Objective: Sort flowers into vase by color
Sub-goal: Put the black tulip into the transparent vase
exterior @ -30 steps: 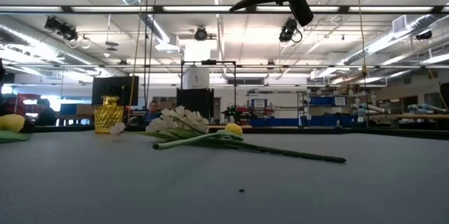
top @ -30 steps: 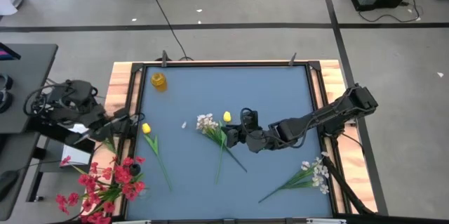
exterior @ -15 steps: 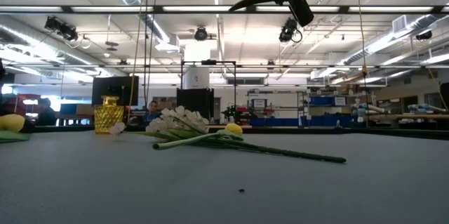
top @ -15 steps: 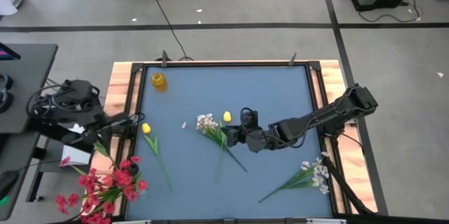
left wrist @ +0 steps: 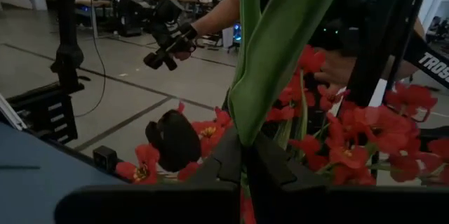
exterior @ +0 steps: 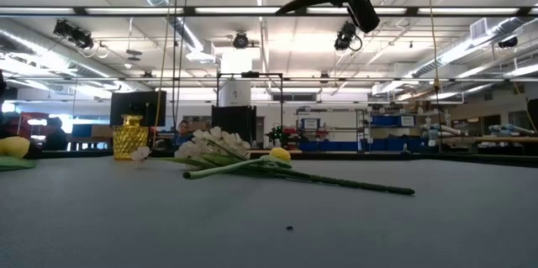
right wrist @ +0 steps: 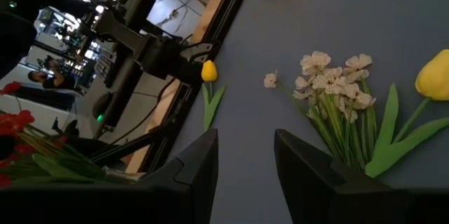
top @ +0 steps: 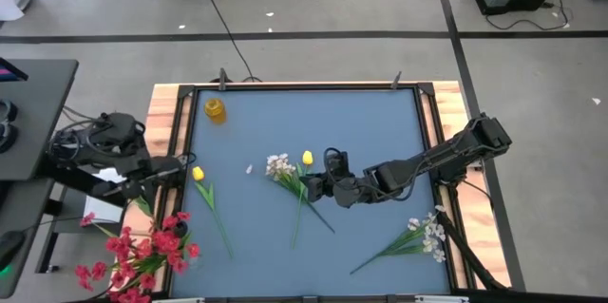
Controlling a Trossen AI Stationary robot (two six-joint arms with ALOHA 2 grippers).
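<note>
My right gripper (top: 318, 187) hung over the middle of the table (top: 380, 123), fingers apart and empty, and just ahead of them lay the white sprig (top: 280, 168) with a yellow tulip (top: 307, 159) beside it. In my right wrist view the white blossoms (right wrist: 335, 82) and the yellow bud (right wrist: 433, 75) sat right beyond my open fingers (right wrist: 198, 161). The two stems crossed under my gripper and ran from the blossoms toward the near edge of the table, so I judged the grasp would have to come across a stem, not along it, and that picking one without dragging the other was the risk.

My left gripper (top: 161, 172) was out past the table's left edge, clamped on a broad green leaf above the red flowers (top: 142, 251), whose blossoms hung off the near-left corner. In my left wrist view the leaf (left wrist: 270, 55) rose straight from between my closed fingers, with red blossoms (left wrist: 365, 129) all round.

The yellow vase (top: 216, 109) stood in the far-left corner, nearer my left arm than my right; from my left gripper it lay along the left edge toward the far side. A second yellow tulip (top: 199, 174) lay close inside the left edge, its stem pointing to the near edge, between my left gripper and the middle pair. Another white sprig (top: 429, 235) lay near the right edge, well apart from either gripper.
</note>
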